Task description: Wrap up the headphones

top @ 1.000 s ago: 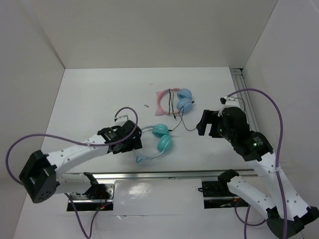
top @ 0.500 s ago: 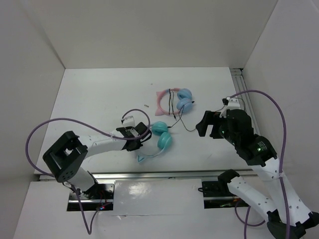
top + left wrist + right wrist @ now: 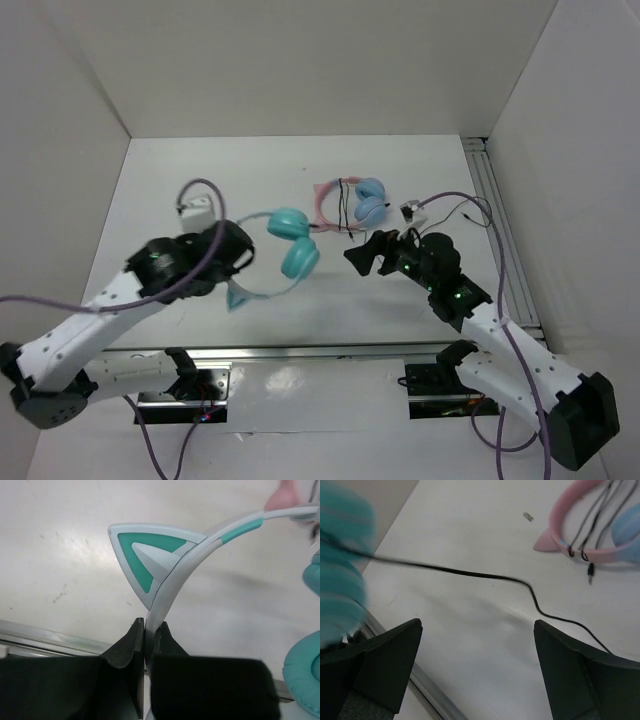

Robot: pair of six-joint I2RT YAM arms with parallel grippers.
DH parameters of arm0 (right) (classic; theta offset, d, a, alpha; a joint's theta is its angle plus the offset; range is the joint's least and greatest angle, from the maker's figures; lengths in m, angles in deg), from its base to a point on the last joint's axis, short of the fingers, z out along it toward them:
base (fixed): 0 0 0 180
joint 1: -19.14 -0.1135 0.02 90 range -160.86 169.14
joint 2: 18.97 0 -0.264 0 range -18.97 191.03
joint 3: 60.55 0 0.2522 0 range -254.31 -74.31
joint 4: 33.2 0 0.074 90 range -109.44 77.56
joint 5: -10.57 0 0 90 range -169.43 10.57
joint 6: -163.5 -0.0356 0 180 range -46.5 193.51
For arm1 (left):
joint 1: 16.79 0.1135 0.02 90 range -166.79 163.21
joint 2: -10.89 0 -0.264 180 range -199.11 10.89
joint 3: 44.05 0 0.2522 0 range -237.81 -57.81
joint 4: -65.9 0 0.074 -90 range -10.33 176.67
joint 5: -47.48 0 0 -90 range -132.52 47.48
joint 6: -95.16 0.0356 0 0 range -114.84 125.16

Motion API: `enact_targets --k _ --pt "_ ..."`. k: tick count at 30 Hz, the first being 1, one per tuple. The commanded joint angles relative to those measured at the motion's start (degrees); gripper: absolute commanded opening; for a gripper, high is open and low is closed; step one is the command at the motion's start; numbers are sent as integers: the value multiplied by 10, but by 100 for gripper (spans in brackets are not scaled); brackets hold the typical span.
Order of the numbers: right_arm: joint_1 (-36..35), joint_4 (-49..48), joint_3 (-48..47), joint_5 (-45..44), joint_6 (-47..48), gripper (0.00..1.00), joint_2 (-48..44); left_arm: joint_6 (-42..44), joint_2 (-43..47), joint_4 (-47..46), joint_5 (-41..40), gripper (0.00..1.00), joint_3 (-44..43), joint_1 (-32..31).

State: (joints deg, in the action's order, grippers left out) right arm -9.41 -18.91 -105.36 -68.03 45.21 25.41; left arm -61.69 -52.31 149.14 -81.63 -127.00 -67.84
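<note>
Left tool (image 3: 146, 630) clamped on headband (image 3: 172, 582) of headphones (image 3: 290, 242); cat ear (image 3: 142, 552) just ahead of tips, earcups ahead-right. Right tool (image 3: 477, 625) jaws wide apart, empty; cable (image 3: 470, 573) crosses just ahead. Best: hold band steady, pinch cable, wind snugly.

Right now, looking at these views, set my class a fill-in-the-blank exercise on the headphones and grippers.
The left gripper is shut on the teal headphones, pinching their ____.
The right gripper is ____ and holds nothing.
Their thin cable is ____ in colour.
The pink-banded headphones have light ____ earcups.
Missing words: headband; open; black; blue.
</note>
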Motion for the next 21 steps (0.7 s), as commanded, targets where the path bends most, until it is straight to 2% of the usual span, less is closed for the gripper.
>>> enact_targets --k 1,3,4,6,9,11,14,15,21 --pt "-44 -311 27 4 91 100 42 115 66 87 -71 0 -112 74" --pt "-62 -338 3 4 167 100 109 192 66 87 -77 0 -153 109" --pt "-68 -338 -13 4 183 100 133 216 66 87 -77 0 -195 144" --pt "-76 -326 -61 9 219 100 201 255 66 87 -57 0 -236 174" --pt "-88 -326 -105 9 242 100 270 293 66 87 -19 0 -302 197" --pt "-88 -296 -141 67 251 97 301 300 59 87 -13 0 -330 210" --pt "-100 -280 -157 126 257 94 308 300 53 87 -13 0 -337 210" --pt "-106 -274 -157 121 262 94 308 305 48 87 -6 0 -343 215" --pt "-127 -313 -103 2 283 92 256 306 42 87 5 0 -343 228"
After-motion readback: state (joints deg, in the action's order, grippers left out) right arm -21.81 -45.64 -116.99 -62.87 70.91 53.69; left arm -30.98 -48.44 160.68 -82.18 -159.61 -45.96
